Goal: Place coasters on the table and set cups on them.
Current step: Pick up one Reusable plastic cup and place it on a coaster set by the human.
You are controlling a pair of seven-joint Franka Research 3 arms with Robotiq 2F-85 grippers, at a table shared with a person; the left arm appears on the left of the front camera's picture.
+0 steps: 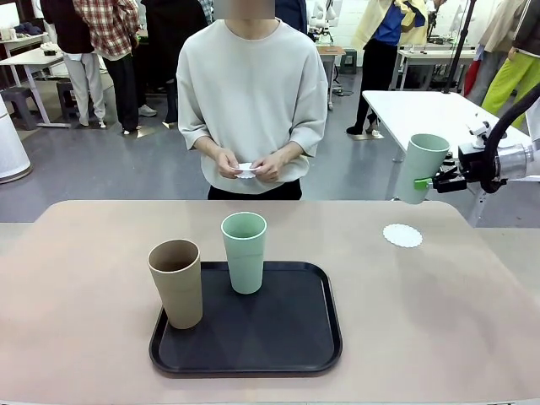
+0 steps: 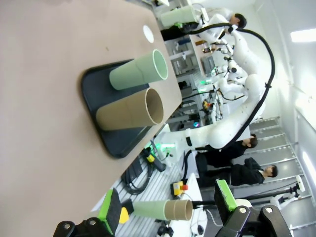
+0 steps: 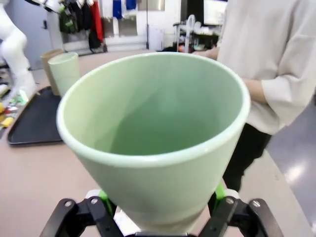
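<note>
My right gripper (image 1: 432, 180) is shut on a pale mint cup (image 1: 419, 167), holding it in the air over the table's (image 1: 84, 253) far right edge. The same cup (image 3: 153, 133) looms large above the right gripper's fingers (image 3: 102, 200). One white lacy coaster (image 1: 402, 235) lies on the table, below and slightly left of the held cup. Another coaster (image 1: 245, 170) is in the person's hands. A second mint cup (image 1: 244, 251) and the tan cup (image 1: 177, 283) stand on the black tray (image 1: 287, 337). My left gripper (image 2: 168, 207) is open with nothing between its fingers, well off from the tray (image 2: 96, 86).
The person (image 1: 251, 93) stands at the far side, hands together at waist height. The tan cup (image 2: 129, 111) stands at the tray's left rim, the mint cup (image 2: 138, 74) at its far middle. White-topped tables (image 1: 430, 110) and other people stand behind.
</note>
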